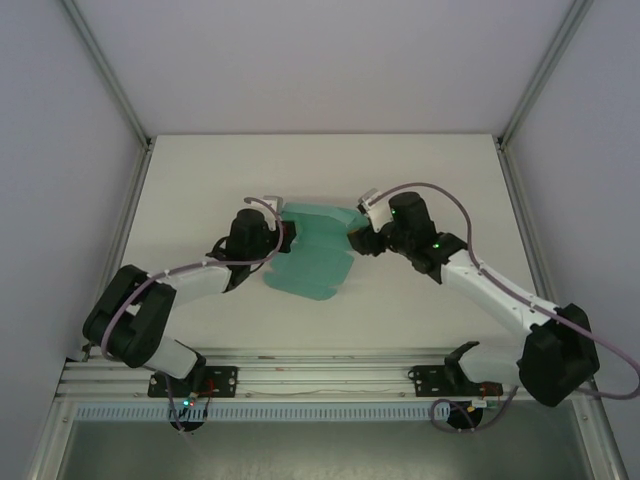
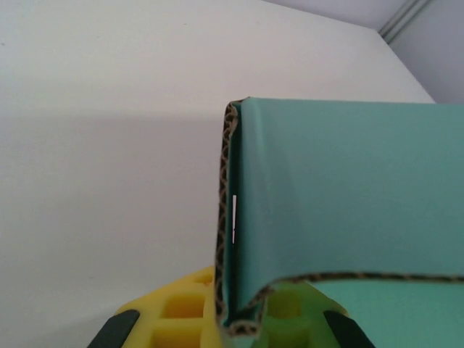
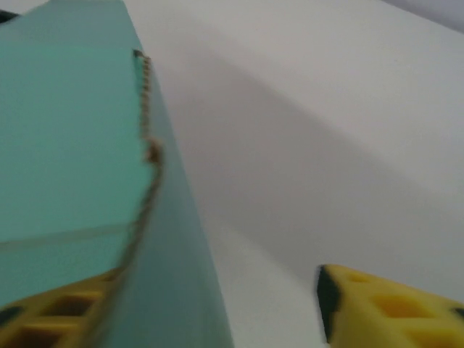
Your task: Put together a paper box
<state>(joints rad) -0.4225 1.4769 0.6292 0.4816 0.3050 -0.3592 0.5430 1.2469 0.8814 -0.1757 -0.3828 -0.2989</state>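
Got the left claw (image 1: 283,234) pinched shut on the folded left edge of the paper box (image 1: 312,262), near the middle of the table (image 1: 425,180). Over right, seeing the right claw (image 1: 358,238) spread apart at the right wall, gripping nothing. Could crease or flatten that wall by closing off-centre.

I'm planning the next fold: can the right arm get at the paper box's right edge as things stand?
Probably yes: the right gripper sits at the edge of the paper box, jaws open with the card between its fingers; nothing blocks it.
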